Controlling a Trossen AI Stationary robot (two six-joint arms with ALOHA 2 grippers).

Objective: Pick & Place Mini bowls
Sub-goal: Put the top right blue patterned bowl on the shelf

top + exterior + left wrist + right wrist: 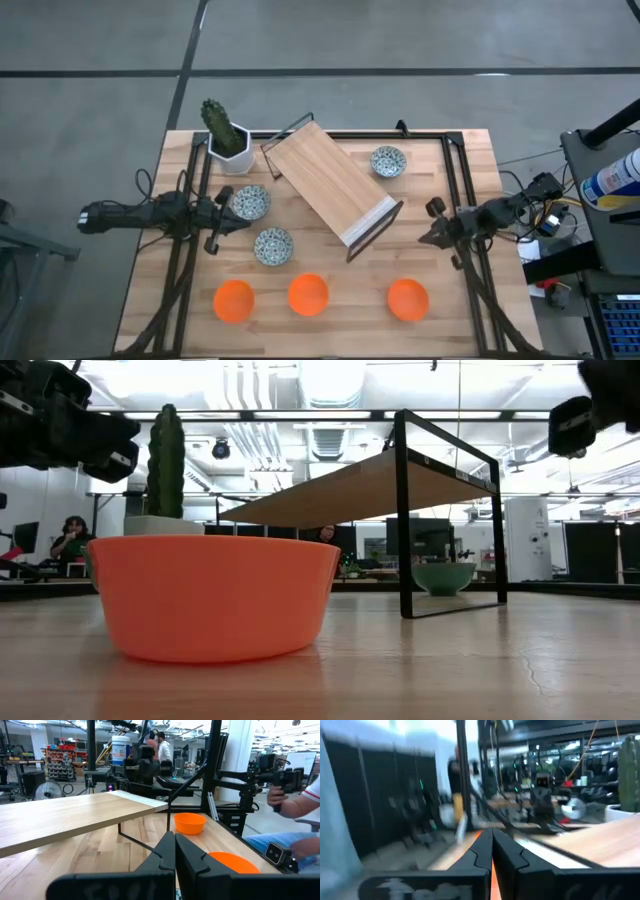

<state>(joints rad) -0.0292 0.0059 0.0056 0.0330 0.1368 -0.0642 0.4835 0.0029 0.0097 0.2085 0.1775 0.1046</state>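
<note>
Three plain orange mini bowls (234,300) (308,294) (408,299) stand in a row near the table's near edge. Three white patterned bowls rest on their bases: two on the left (250,202) (273,246), one at the far right (388,160). My left gripper (225,215) hovers shut beside the two left patterned bowls; its wrist view shows the shut fingers (175,851) with two orange bowls (190,822) (232,862) beyond. My right gripper (435,228) is shut (492,851) by the table's right side, above and behind the right orange bowl.
A wooden shelf on a black wire frame (330,185) lies slantwise across the table's middle. A white pot with a cactus (225,140) stands at the far left corner. A black rail frame (455,170) runs around the table. People show in the room beyond (300,805).
</note>
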